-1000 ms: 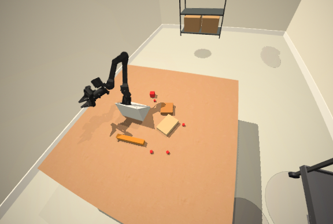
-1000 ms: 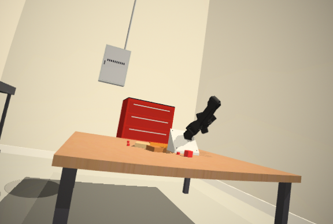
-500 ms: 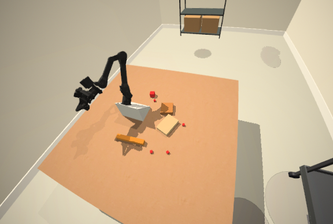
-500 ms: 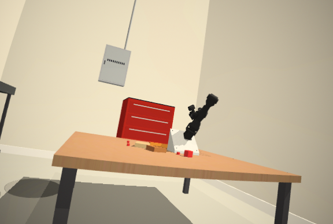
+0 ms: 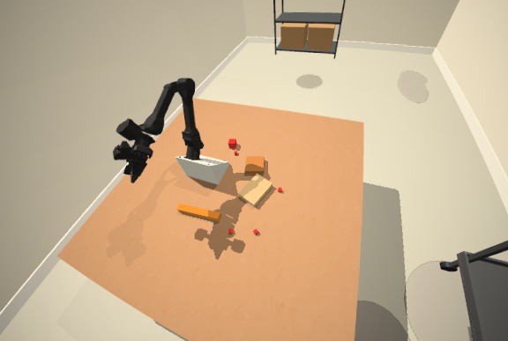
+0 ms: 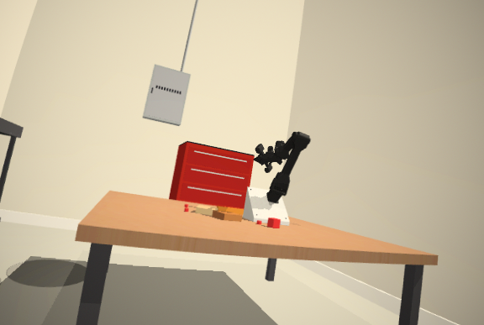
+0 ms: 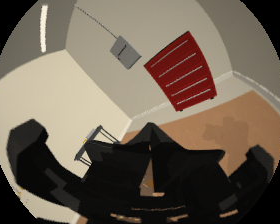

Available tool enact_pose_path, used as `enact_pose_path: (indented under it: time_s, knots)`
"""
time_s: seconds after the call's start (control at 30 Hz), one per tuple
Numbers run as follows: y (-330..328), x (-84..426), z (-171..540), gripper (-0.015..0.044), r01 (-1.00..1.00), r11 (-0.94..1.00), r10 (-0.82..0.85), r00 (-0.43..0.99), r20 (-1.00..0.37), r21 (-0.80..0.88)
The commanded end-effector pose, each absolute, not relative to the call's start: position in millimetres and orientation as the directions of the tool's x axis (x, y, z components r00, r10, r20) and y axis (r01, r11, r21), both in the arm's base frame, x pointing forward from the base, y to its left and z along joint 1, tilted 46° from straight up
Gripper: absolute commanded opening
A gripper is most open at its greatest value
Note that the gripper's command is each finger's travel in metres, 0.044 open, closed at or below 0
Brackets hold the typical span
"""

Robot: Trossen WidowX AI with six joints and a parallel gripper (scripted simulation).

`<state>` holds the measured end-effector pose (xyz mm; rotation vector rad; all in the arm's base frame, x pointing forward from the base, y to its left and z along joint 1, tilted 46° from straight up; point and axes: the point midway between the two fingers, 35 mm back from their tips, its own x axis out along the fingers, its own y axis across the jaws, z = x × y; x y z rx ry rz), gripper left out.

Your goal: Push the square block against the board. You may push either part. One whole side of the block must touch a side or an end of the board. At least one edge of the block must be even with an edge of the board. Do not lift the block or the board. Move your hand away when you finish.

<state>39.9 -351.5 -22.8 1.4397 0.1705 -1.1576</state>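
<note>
An orange-brown square block (image 5: pixel 255 165) (image 6: pixel 227 214) lies flat on the table (image 5: pixel 291 269) (image 6: pixel 160 231), just right of the arm's white base (image 5: pixel 204 170) (image 6: pixel 256 210). A pale tan flat board (image 5: pixel 256 190) (image 6: pixel 205 210) lies just in front of it, skewed, with one corner close to the block. A long orange bar (image 5: pixel 198 212) lies apart to the front left. My gripper (image 5: pixel 133 177) (image 6: pixel 269 168) (image 7: pixel 149 125) is shut on nothing. It hangs high over the table's left edge, far from all three pieces.
Several small red cubes (image 5: pixel 232 143) (image 5: pixel 280 189) (image 5: pixel 256 232) (image 6: pixel 274 222) are scattered around the pieces. A red drawer cabinet (image 6: pixel 212 174) (image 7: pixel 183 72) stands behind the table. A metal shelf (image 5: pixel 309 18) holding boxes stands by the far wall.
</note>
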Motion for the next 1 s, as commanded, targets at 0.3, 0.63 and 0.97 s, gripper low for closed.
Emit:
enact_pose_path:
  time_s: [0.3,0.63,0.97]
  knots:
    - [-331,188,-24,0.0,0.717,-0.192,-0.147,0.654,-0.742,0.67]
    - [-267,305,-15,0.0,0.771,-0.109,0.175,0.636,-0.751,0.627]
    - [-183,374,-10,0.0,0.828,0.021,0.384,0.511,-0.769,0.56]
